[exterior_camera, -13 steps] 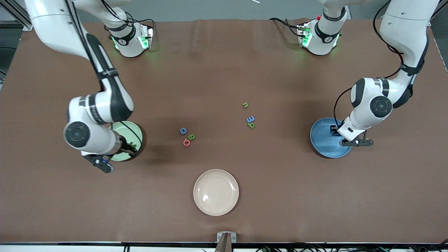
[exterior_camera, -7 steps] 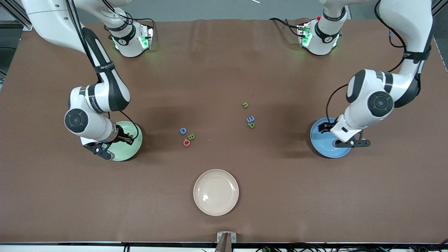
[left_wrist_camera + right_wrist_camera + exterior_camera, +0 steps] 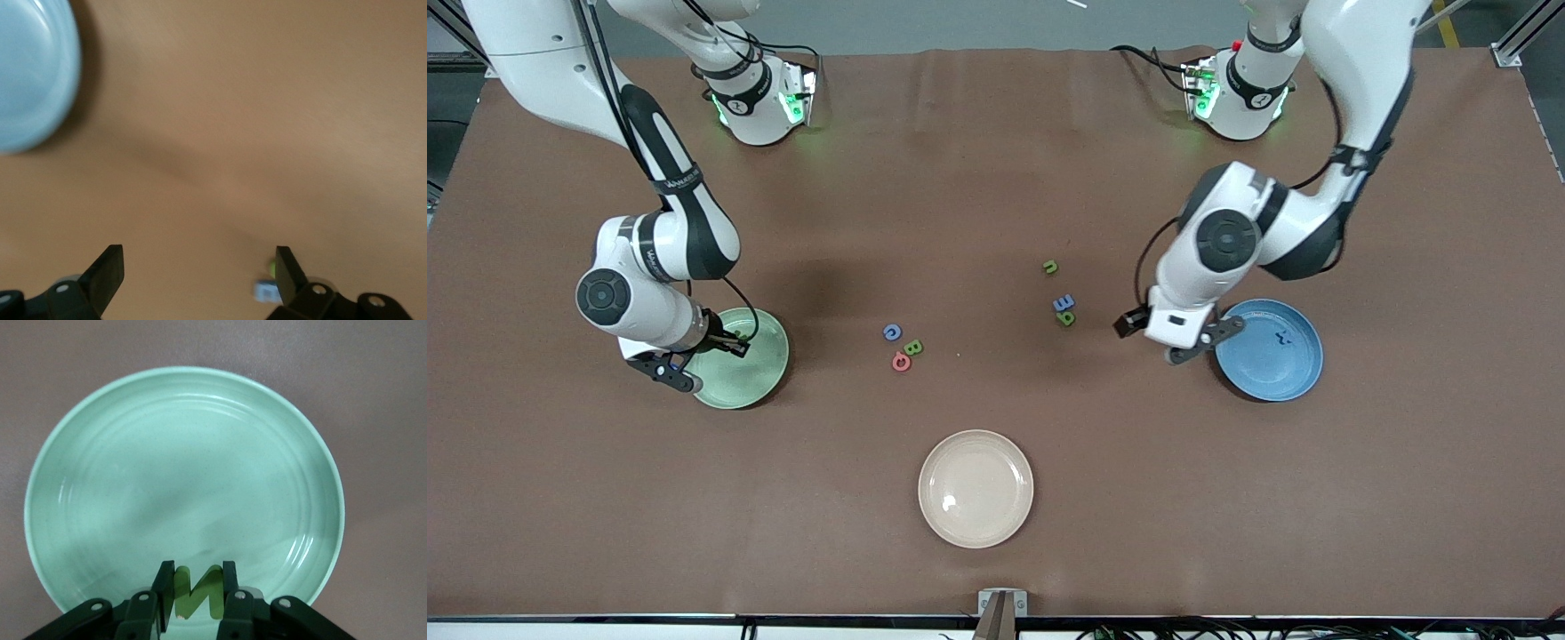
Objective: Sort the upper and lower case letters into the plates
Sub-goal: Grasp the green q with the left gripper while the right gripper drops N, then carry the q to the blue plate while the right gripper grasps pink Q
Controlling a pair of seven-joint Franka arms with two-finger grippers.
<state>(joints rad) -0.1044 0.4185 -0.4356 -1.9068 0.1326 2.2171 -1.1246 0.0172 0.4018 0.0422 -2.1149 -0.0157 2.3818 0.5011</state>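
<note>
green n [image 3: 197, 592] upright between right gripper [image 3: 197, 600] fingers

A cream plate [image 3: 975, 488] sits on the brown table [image 3: 996, 178].

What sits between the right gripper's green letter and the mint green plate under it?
Nothing visible. The right gripper holds the green capital letter N directly over the pale mint green plate, whose bowl below it is bare.

Three plates [image 3: 975, 532], eight letters [image 3: 900, 361]
</note>
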